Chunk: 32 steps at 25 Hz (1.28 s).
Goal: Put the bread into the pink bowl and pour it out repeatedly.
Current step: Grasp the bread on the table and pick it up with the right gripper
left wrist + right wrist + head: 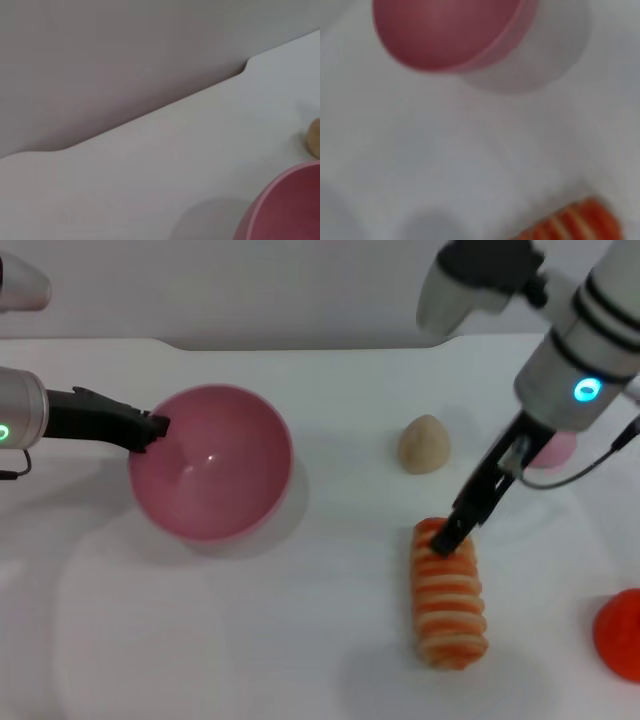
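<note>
We begin with the surface [300, 640], white and wide, which carries everything here. The pink bowl [211, 461] is the largest thing on it, standing upright and empty on the robot's left side. Our left hand [155, 427] has its dark tips at the bowl's left rim, seemingly pinching that rim, so we read it as closed on the bowl and steadying it. The left wrist view shows an arc of the bowl, part of a beige lump and the bare surface beyond.

Next in size is the bread [449, 592], lying flat on the surface with its striped side up, well apart from the bowl on the robot's right side. Our right hand [458, 527] is just over the loaf's far end, but we cannot tell whether its fingers are spread around the end or already shut on it. The right wrist view shows the bread's end near the frame edge and the bowl farther off.

We judge the step in hand to be the pickup of the bread. The next move calls for a firm grip on the loaf, a lift, a carry across to the bowl and a release over its open mouth.

Smaller things stand around: a red object [620, 632] at the front right, and behind, a beige lump [425, 444] and a small pink dome [555, 450].
</note>
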Each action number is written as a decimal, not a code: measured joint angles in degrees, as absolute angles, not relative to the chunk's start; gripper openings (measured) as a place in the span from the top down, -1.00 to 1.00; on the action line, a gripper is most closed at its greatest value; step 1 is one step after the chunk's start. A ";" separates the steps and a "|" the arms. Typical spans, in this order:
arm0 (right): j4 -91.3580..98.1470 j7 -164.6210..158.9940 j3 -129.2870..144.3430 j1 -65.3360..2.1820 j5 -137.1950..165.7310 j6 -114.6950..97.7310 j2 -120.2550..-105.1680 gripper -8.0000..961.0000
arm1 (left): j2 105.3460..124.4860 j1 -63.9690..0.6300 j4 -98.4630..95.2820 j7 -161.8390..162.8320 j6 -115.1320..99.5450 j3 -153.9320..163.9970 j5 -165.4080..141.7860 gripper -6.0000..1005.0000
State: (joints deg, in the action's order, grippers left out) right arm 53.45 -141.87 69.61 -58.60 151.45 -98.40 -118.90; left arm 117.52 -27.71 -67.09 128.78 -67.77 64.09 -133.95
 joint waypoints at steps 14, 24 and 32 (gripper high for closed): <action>47.56 -142.20 72.60 -55.89 147.58 -95.36 -119.30 -0.42 | 117.59 -26.89 -66.58 127.91 -68.98 64.47 -133.94 0.89; 44.62 -142.04 73.15 -55.28 146.97 -93.48 -119.41 -0.41 | 117.59 -26.79 -66.10 127.80 -69.25 64.68 -133.94 0.89; 42.49 -142.12 76.43 -55.00 145.59 -90.72 -119.44 -0.41 | 117.59 -26.65 -65.72 127.29 -69.35 64.68 -133.94 0.89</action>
State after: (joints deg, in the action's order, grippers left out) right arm 42.49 -142.12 76.43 -55.00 145.59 -90.72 -119.44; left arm 117.59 -26.65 -65.72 127.29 -69.35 64.68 -133.94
